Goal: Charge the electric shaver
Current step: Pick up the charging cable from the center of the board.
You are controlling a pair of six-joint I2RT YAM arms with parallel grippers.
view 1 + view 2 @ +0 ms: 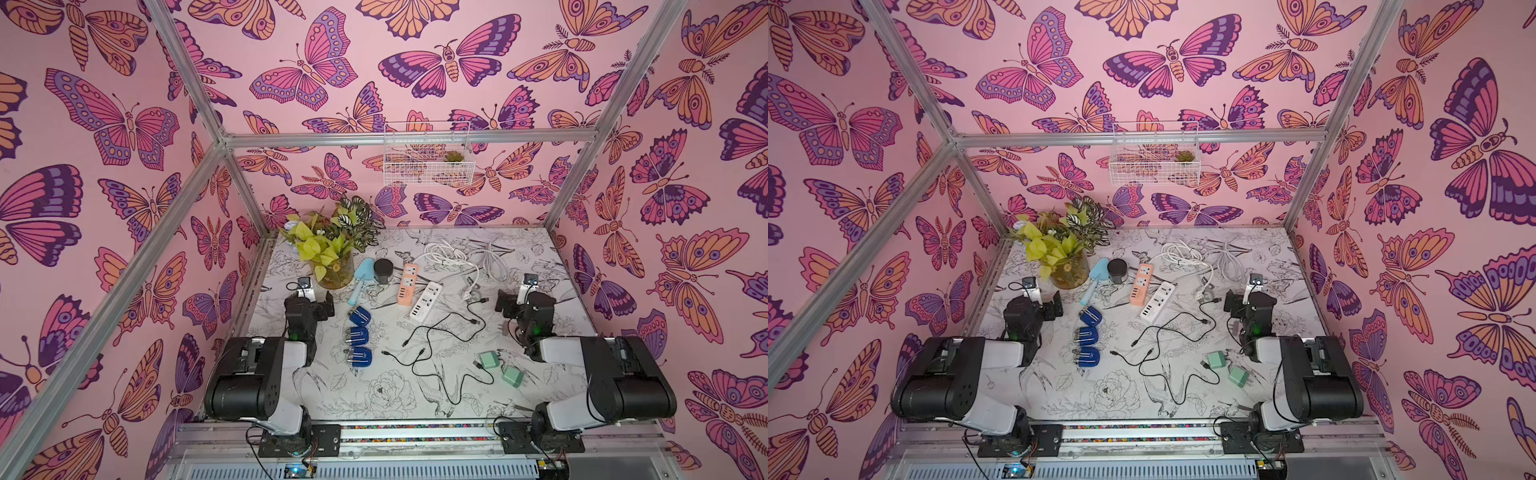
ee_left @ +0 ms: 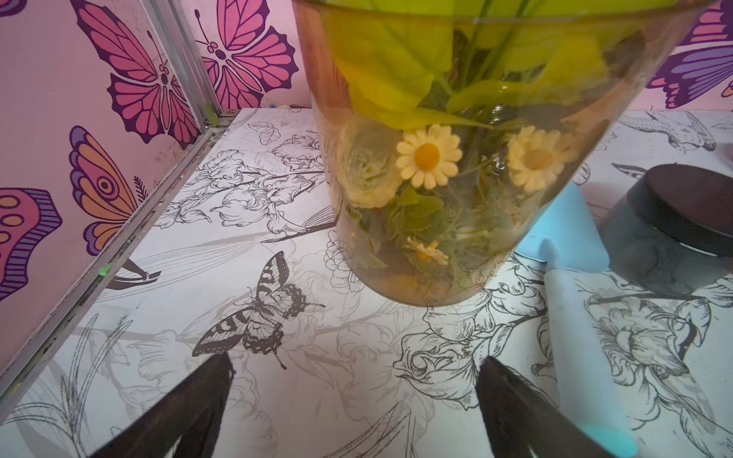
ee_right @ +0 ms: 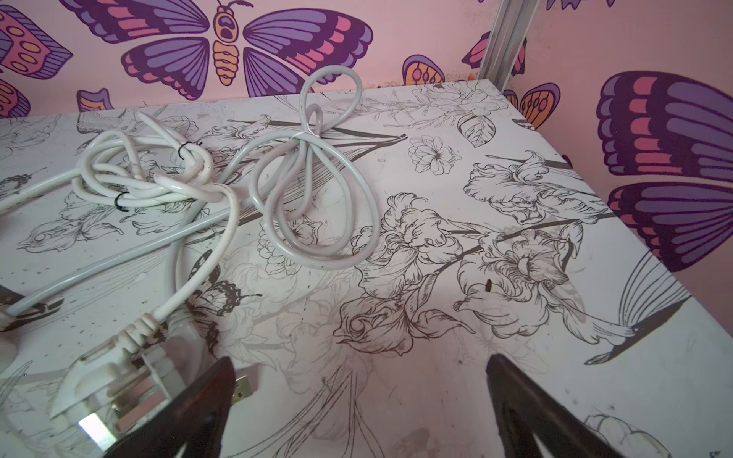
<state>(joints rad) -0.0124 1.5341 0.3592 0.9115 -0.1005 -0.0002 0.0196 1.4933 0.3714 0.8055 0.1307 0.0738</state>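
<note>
Nearest the robot's base, on the flower-printed table (image 1: 340, 395), a green adapter (image 1: 488, 360) and a second green adapter (image 1: 512, 376) lie just beside each other towards the right arm, with loose black cables (image 1: 405, 343) sprawled across the middle. Towards the left arm three blue shavers lie in a row running away from the base, apart from the cables: the near shaver (image 1: 360, 358), the middle shaver (image 1: 357, 335) and the far shaver (image 1: 360, 316). Beyond them the left gripper (image 2: 357, 363) hangs over bare tabletop with its fingers spread wide and nothing between them, facing a glass vase (image 2: 436, 222) of leaves and daisies. The right gripper (image 3: 359, 363) is likewise spread and empty above the table, with a white plug (image 3: 119, 380) close by one finger. Between the arms lie a white power strip (image 1: 426, 300) and an orange power strip (image 1: 407, 284), side by side. Further back stand a black jar (image 1: 382, 270) and a light blue handled tool (image 1: 360, 277), then coiled white cords (image 1: 451, 253). On the back wall hangs a wire basket (image 1: 428, 174)
</note>
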